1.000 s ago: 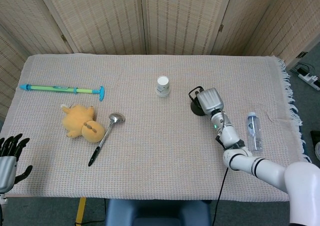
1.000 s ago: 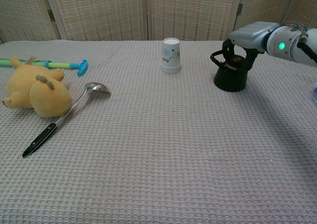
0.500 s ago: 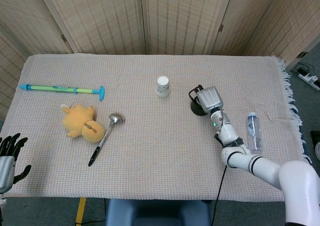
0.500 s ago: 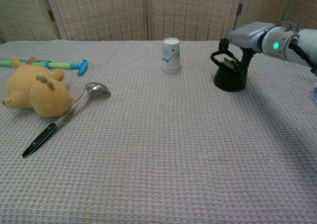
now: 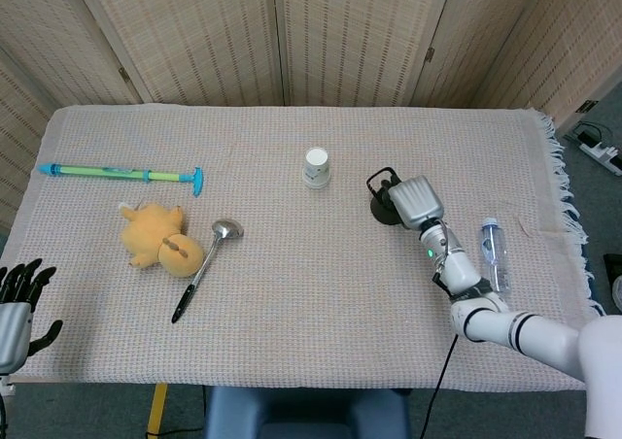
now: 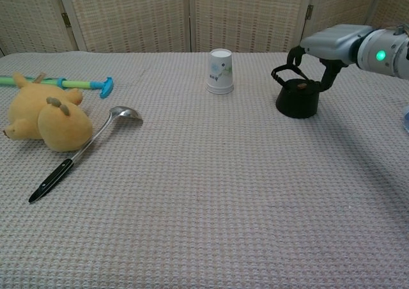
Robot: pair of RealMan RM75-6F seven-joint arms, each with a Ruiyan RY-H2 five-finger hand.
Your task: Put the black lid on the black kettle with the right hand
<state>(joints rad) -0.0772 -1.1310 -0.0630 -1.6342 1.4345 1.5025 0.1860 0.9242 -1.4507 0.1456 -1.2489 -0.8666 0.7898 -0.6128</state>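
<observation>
Kettle [image 6: 297, 100] on the table [image 5: 311, 313], right of centre, lid [image 6: 300, 84] on its top; right hand [image 6: 332, 43] just above and to the kettle's right; paper cup [image 6: 220, 71] left of the kettle, standing upside down; bottle [image 5: 491, 253] lying near the table's right edge; ladle [image 6: 83, 151] lying left of centre, bowl toward the far side; plush toy [image 6: 46, 119] just left of the ladle; long toy stick [image 5: 121, 174] behind the plush; left hand [image 5: 17, 303] off the table's near-left corner.
</observation>
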